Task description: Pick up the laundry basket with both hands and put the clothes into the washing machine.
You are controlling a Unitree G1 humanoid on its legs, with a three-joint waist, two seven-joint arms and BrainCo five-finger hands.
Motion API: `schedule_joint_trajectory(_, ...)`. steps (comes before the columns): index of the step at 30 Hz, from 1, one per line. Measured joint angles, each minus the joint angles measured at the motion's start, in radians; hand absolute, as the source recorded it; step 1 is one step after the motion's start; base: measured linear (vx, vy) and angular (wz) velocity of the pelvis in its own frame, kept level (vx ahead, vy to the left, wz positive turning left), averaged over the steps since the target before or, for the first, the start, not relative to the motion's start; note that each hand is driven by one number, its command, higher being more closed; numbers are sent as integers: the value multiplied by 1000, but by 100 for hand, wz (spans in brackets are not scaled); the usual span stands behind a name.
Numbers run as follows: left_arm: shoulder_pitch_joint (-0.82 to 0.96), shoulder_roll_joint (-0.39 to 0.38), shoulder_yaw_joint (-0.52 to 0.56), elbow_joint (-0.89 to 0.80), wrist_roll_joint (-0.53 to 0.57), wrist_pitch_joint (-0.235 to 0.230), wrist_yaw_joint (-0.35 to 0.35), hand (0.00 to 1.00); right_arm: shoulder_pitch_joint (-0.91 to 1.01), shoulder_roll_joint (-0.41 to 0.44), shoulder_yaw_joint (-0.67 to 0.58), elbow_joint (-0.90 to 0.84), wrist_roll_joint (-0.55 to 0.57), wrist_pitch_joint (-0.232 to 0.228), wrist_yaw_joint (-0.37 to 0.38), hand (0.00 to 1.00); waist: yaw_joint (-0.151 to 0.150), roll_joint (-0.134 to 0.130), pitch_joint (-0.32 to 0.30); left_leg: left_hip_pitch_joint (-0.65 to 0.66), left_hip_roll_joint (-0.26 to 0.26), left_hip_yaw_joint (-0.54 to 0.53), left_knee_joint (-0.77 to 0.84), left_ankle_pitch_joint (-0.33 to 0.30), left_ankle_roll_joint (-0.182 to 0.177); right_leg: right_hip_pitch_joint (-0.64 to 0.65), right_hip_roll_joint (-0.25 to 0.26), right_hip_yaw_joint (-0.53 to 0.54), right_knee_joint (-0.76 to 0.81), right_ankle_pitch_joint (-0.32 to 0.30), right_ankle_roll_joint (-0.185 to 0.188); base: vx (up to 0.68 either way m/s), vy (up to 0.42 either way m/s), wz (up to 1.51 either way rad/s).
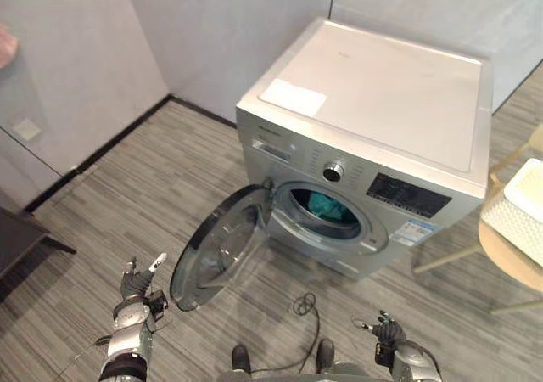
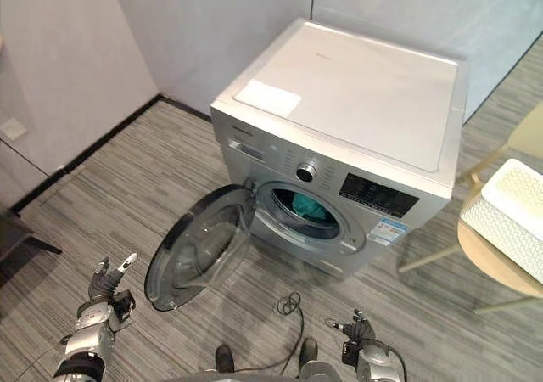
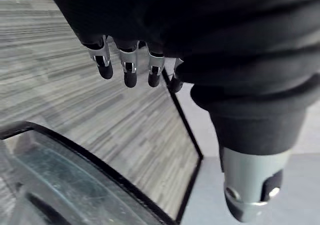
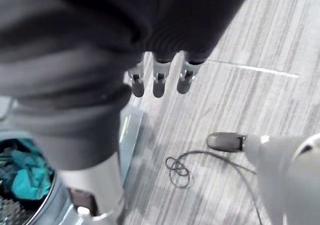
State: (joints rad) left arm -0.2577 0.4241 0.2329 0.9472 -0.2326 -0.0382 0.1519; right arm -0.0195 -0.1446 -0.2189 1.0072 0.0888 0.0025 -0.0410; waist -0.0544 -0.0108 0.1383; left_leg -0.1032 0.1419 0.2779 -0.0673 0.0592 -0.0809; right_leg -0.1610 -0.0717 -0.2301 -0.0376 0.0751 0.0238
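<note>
the left hand [image 1: 136, 287] is hovering low at the left, its fingers hanging straight and spread, holding nothing; the rim of the open door [image 1: 222, 244] is just beside it, toward the middle. the door is swinging out to the left of the washing machine [image 1: 382, 93], leaving the drum mouth clear, and a bundle of teal clothes [image 1: 327, 205] is lying inside the drum. the right hand [image 1: 389, 333] is hanging low in front of the machine, to the right of the door, fingers straight and relaxed, thumb apart, also empty. the basket [image 1: 519, 212], white and perforated, is sitting on a wooden chair with a backrest at the far right, well apart from both hands and partly cut off, so its contents cannot be told. it is lying to the right of the machine, with the right hand the nearer one; reaching it with both hands would likely mean turning right. with clothes already in the drum, the loading is looking largely done
</note>
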Motion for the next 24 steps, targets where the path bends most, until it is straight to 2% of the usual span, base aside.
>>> schedule_joint_trajectory(2,-51,15,-5,40,-1,1,0,0,2,-1,-19,12,1,3,0,0,-13,-15,11,-23,9,13,5,0,0,-27,4,12,-1,4,1,-12,-24,-19)
schedule_joint_trajectory(4,-77,-13,-26,66,1,9,6,0,5,2,-29,24,1,3,0,0,-19,-32,20,-23,16,60,9,-10,-13,-50,12,54,-1,10,4,19,-27,-52)
schedule_joint_trajectory(5,-73,-17,-20,69,4,10,26,0,9,4,-38,26,2,3,-1,0,-18,-32,20,-21,18,73,10,-12,-15,-55,14,68,-1,12,7,25,-9,-58)
schedule_joint_trajectory(9,-9,-63,-33,77,-1,12,25,0,28,33,-72,30,23,4,-1,0,-13,-30,22,32,26,176,16,-39,-30,-54,29,155,0,16,14,41,-3,-61)
schedule_joint_trajectory(12,37,-104,-115,72,-9,9,22,0,31,59,-105,31,23,5,-1,0,-15,-28,22,52,25,239,34,-64,-32,-61,33,215,1,25,28,-11,12,-67)
schedule_joint_trajectory(13,40,-128,-190,68,-37,8,23,0,36,67,-105,29,24,4,-1,0,-18,-29,22,49,25,262,47,-76,-27,-71,33,239,2,31,37,-50,16,-58)
schedule_joint_trajectory(15,39,-186,-363,39,-99,8,23,0,54,83,-108,24,39,1,-2,0,-44,-30,22,39,15,293,55,-86,-18,-97,26,274,3,40,50,-43,15,-46)
schedule_joint_trajectory(17,35,-277,-383,-2,-226,-8,33,0,82,95,-129,16,58,-2,-4,0,-45,-31,22,25,10,315,74,-100,-14,-116,21,296,3,44,59,-23,13,-31)
schedule_joint_trajectory(18,33,-289,-466,-7,-227,-28,39,0,109,105,-143,17,61,3,-5,0,-47,-30,22,20,9,325,84,-108,-13,-124,20,311,3,43,63,-9,7,-32)
schedule_joint_trajectory(19,31,-232,-647,-37,-186,-30,13,0,129,109,-146,19,63,4,-5,0,-62,-30,22,20,7,336,88,-114,-12,-127,20,322,3,46,68,6,0,-25)
schedule_joint_trajectory(20,15,-210,-775,-58,-128,-23,-23,0,139,108,-149,17,66,3,-7,0,-84,-31,22,19,5,340,98,-127,-13,-128,18,330,3,46,68,13,6,-26)
schedule_joint_trajectory(21,-20,-220,-882,-83,-79,-13,-55,0,144,107,-163,16,67,3,-8,0,-102,-31,22,14,6,349,118,-144,-6,-130,16,341,3,48,71,16,25,-35)
schedule_joint_trajectory(22,-89,-266,-990,-127,-32,-11,-98,0,146,106,-183,7,66,3,-14,0,-120,-35,21,6,6,364,144,-166,1,-141,11,358,3,55,79,10,36,-41)
schedule_joint_trajectory(23,-126,-298,-1021,-144,-23,-14,-118,0,146,107,-188,-2,66,2,-18,0,-130,-38,22,1,6,372,156,-176,3,-144,8,370,2,57,81,11,57,-48)
schedule_joint_trajectory(24,-190,-359,-1044,-166,-13,-27,-142,0,147,108,-207,-13,66,-2,-22,0,-158,-39,23,-7,9,382,185,-199,6,-148,5,382,-1,61,85,28,59,-39)
